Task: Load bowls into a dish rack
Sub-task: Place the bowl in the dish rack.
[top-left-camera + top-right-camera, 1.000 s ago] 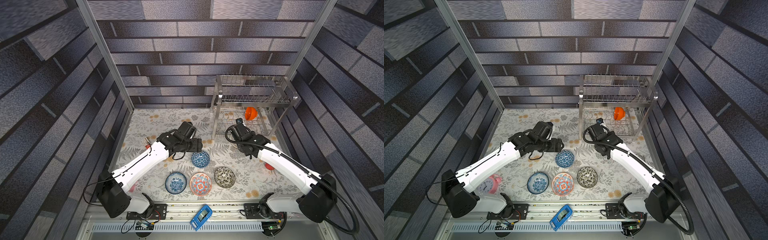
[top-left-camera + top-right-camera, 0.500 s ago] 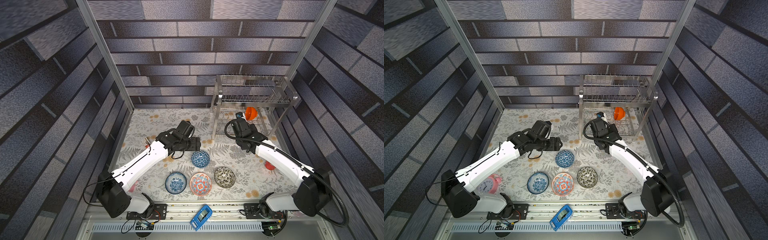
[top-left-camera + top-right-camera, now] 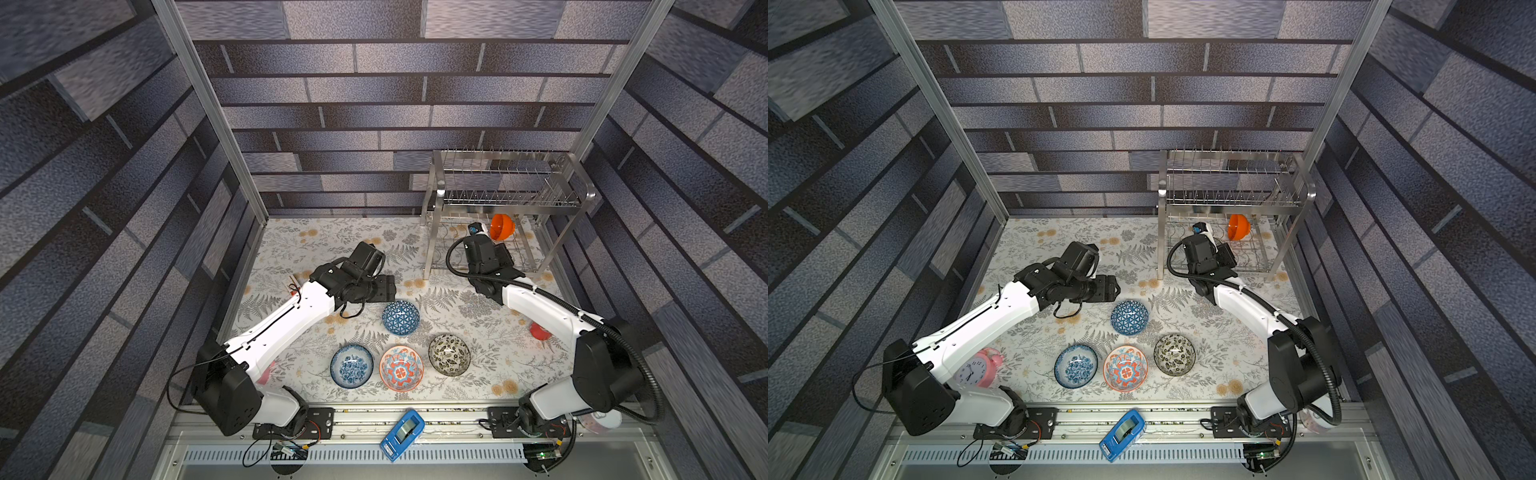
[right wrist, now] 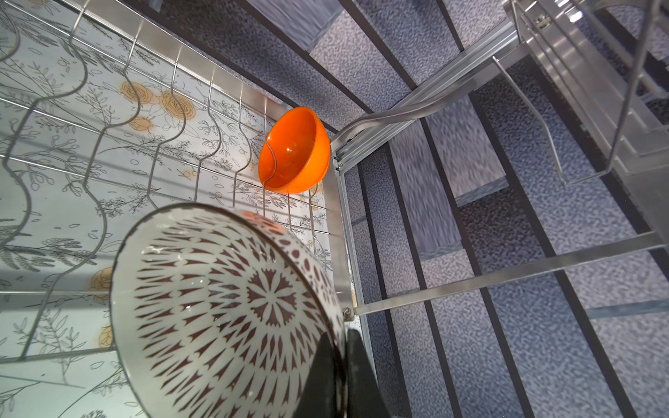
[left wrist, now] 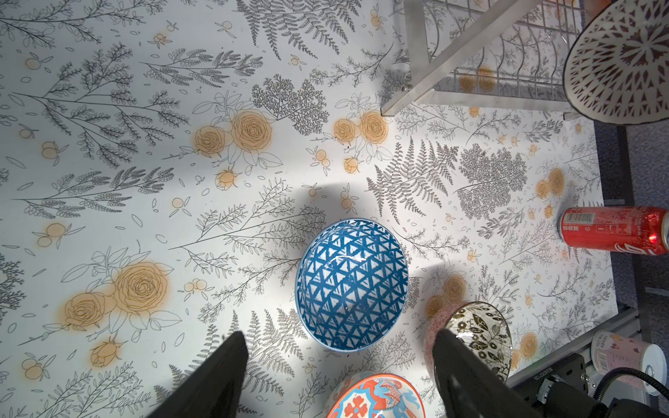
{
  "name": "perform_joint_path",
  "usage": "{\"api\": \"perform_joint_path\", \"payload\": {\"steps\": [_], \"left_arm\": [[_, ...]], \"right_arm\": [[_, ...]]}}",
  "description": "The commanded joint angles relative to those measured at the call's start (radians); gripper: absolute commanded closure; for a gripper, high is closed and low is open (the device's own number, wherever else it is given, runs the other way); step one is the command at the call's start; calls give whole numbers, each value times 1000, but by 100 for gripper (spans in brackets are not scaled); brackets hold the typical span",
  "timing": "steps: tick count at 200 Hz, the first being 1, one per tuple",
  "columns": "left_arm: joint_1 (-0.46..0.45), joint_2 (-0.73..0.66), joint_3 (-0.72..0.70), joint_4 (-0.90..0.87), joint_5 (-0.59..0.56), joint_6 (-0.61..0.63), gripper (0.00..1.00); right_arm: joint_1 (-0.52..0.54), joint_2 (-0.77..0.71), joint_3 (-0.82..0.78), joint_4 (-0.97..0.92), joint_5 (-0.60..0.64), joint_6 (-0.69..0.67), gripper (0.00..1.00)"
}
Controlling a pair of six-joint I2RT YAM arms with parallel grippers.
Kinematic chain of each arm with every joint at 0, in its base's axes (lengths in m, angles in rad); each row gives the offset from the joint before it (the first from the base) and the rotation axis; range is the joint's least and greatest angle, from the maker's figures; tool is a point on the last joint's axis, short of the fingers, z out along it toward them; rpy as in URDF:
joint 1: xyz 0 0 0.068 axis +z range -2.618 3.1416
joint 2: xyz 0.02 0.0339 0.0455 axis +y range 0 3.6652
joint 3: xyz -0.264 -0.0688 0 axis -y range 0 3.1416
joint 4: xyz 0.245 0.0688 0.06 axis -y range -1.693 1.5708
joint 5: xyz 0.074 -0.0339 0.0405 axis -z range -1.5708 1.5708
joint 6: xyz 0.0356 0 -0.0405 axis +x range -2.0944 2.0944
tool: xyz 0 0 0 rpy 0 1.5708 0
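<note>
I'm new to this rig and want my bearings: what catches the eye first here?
The orange bowl stands out, propped on edge in the lower tier of the dish rack. Near it the right gripper pinches the rim of the white lattice bowl, and four patterned bowls sit on the floral table.

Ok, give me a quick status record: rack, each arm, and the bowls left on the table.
rack: orange bowl on edge in lower-tier slots
right fingers: shut on rim of lattice bowl, bowl tilted at lower tier
left fingers: open, above blue triangle bowl, holding nothing
on table: blue triangle bowl, blue flower bowl, red-and-blue bowl, black-and-white bowl
loaded: one
</note>
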Motion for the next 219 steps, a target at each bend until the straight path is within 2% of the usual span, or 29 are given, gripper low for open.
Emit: {"api": "perform_joint_path", "payload": {"steps": [1, 73, 219], "left_arm": [[12, -26, -10, -11, -10, -6, 17], [25, 9, 14, -10, 7, -2, 17], [50, 70, 73, -31, 23, 7, 17]], "right_arm": [[-11, 32, -2, 165, 35, -68, 100], [-50, 156, 80, 286, 27, -154, 100], [-122, 371, 265, 330, -30, -205, 100]]}}
